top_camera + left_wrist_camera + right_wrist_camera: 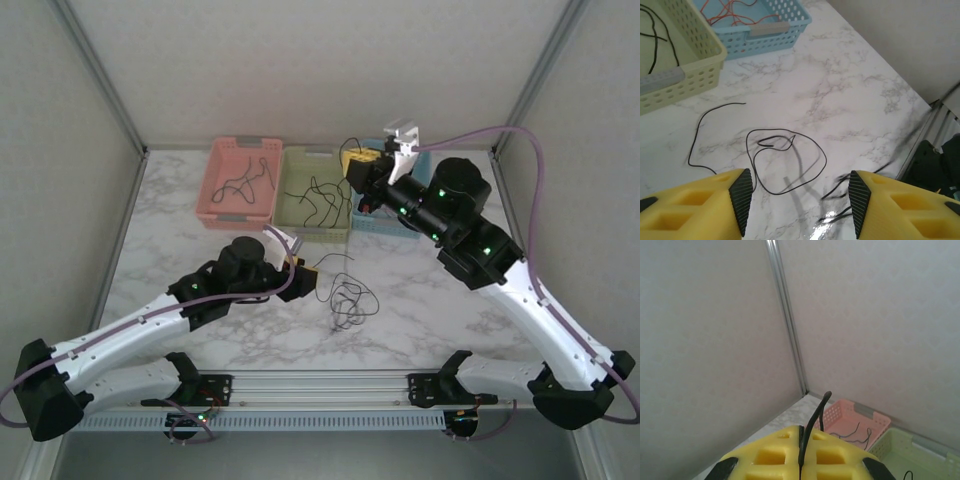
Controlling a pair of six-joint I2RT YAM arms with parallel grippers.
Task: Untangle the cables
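The marble table (450, 300) lies under the left pincer (800, 192), whose fingers stand wide apart, with the green basket (700, 67) and the blue basket (771, 30) ahead of it. The right pincer (801, 432) is clamped on a thin black cable (816, 415) that sticks up past its tips. A looped cable (825, 159) lies on the marble just ahead of the left pincer's gap.

White arms (120, 335), lilac hoses (490, 131), yellow grippers (800, 200) (801, 455)
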